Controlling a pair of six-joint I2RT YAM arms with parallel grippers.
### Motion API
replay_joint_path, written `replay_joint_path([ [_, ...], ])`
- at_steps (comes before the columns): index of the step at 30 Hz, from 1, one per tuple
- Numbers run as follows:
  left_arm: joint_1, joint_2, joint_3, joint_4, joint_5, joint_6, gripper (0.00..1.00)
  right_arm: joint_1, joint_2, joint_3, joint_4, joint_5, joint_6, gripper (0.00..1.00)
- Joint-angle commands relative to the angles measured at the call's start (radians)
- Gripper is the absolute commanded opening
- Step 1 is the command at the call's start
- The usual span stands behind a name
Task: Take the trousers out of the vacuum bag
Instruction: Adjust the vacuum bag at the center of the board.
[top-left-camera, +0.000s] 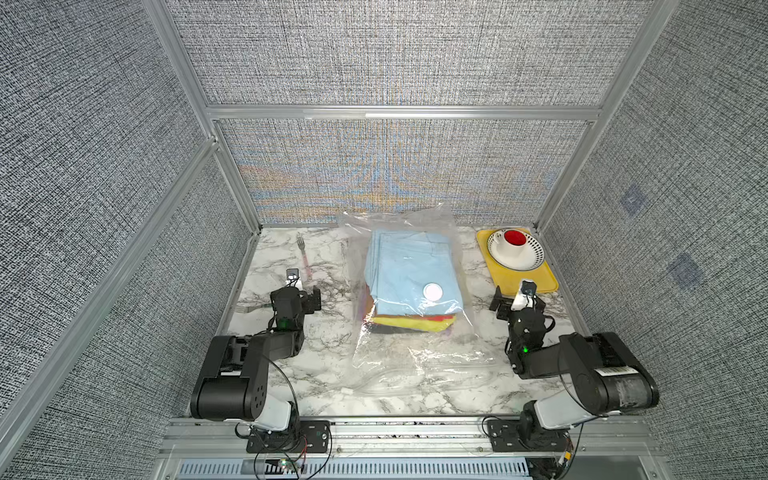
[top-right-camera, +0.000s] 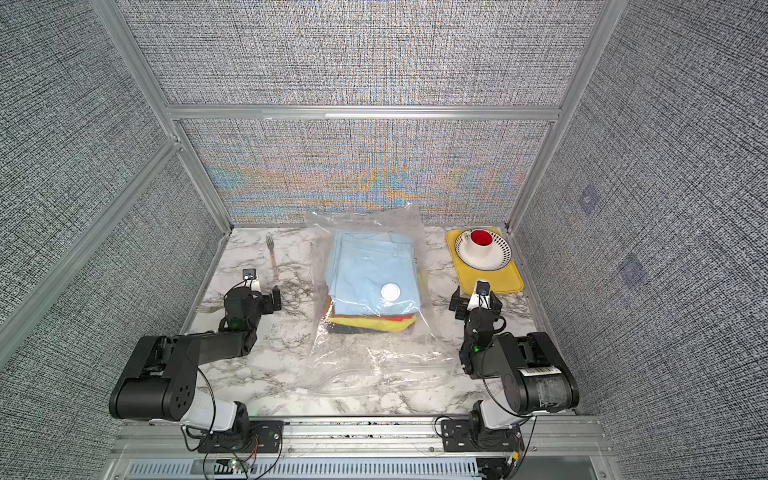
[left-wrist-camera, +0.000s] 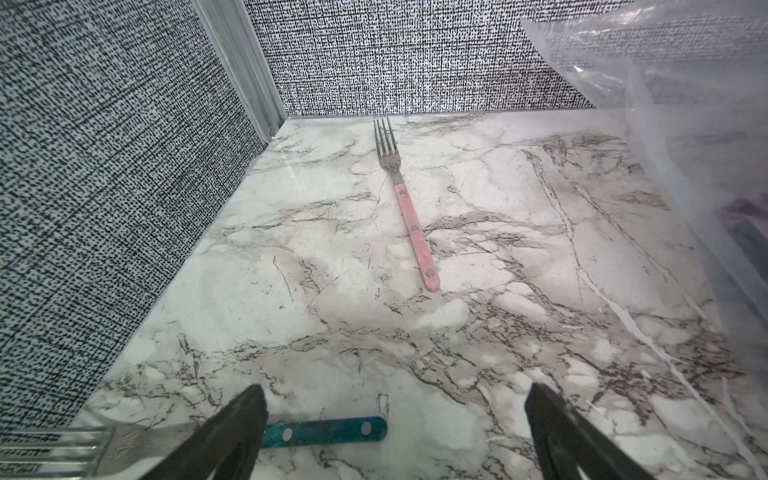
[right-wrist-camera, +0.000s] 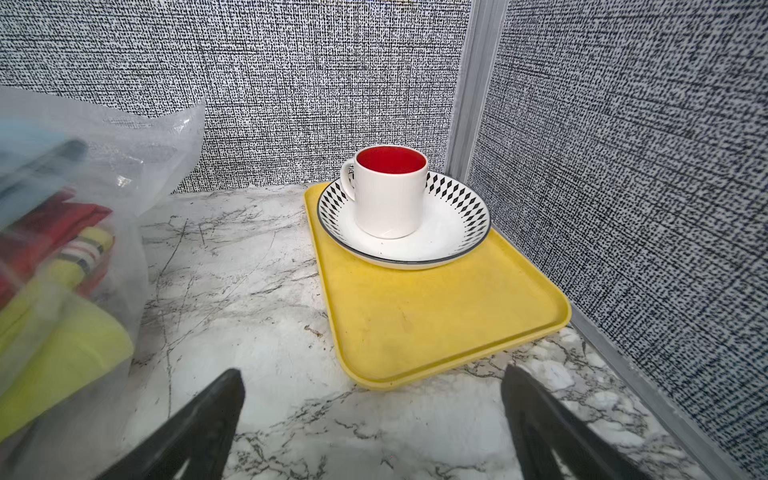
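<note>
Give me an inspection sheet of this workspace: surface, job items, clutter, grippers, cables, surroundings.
Surface: marble-pattern table, no spills seen.
Job's things: vacuum bag lies mid-table, valve disc up; trousers stacked folded inside, light blue on top.
Clutter: pink-handled fork and teal-handled fork on the left; yellow tray far right, holding a bowl with a mug in it.
Grippers: left gripper open, empty, over the teal-handled fork; right gripper open, empty, near the tray.
Cables: black cables loop along both arms, clear of the bag.
Surroundings: grey woven panels in an aluminium frame.
</note>
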Motion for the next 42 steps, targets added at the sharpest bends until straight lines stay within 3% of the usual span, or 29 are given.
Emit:
replay_joint_path([
  [1,0.000,-0.003,0.002,0.025,-0.011,-0.002,1.00,0.000,-0.006,0.003,0.010,0.002,0.005,0.99],
  [28,-0.001,-0.010,-0.004,0.032,-0.012,-0.005,1.00,0.002,-0.014,0.004,0.007,0.024,0.009,0.99],
  [31,0.000,-0.068,0.023,-0.065,0.008,0.003,1.00,0.002,-0.028,0.010,-0.017,0.027,0.012,0.99],
  [34,-0.002,-0.152,0.098,-0.282,0.010,-0.016,1.00,0.009,-0.031,0.015,-0.032,0.034,0.007,0.99],
  [38,-0.044,-0.204,0.132,-0.354,0.012,0.014,1.00,0.016,-0.044,0.023,-0.052,0.007,-0.016,0.99],
  [40,-0.062,-0.216,0.148,-0.377,0.021,0.019,1.00,0.016,-0.077,0.064,-0.135,0.030,-0.017,0.99],
  [42,-0.068,-0.230,0.158,-0.378,0.061,0.000,1.00,0.007,-0.149,0.168,-0.369,0.007,-0.010,0.99],
])
